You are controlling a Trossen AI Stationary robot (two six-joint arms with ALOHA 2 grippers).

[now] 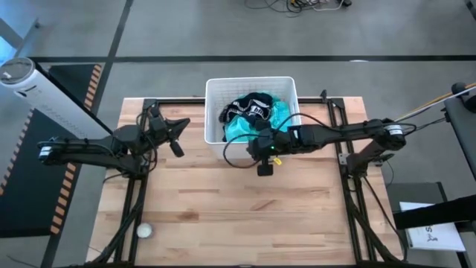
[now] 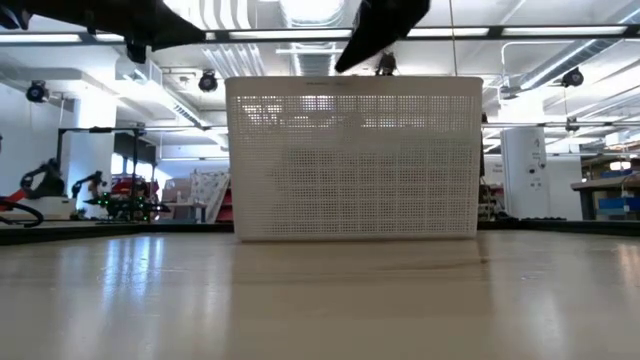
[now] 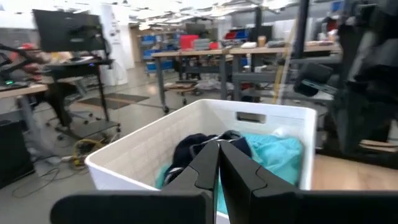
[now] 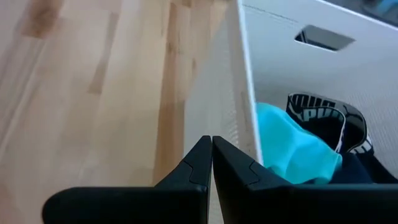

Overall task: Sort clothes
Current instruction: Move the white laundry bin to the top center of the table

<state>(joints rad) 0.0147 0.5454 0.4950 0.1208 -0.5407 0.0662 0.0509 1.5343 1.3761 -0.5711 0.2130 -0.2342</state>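
Observation:
The clothes lie piled in a white plastic basket point(image 1: 216, 112) at the far middle of the table. Black shorts with a white-lettered waistband point(image 1: 249, 108) lie on top, beside a teal garment point(image 1: 249, 130). Both also show in the right wrist view, the teal point(image 4: 292, 146) and the waistband point(image 4: 323, 115). No grey or dotted navy garment shows. My right gripper point(image 1: 262, 158) is shut and empty above the basket's near wall point(image 4: 239, 106). My left gripper point(image 1: 178, 147) is shut and empty, raised to the left of the basket and pointing toward it.
The basket has handle slots in its end walls point(image 3: 252, 117). In the low view its mesh near wall point(image 2: 355, 160) stands on the table, with both arms above it. A small pale ball point(image 1: 143, 231) lies near the table's front left corner. Bare wood point(image 1: 245, 216) lies in front of the basket.

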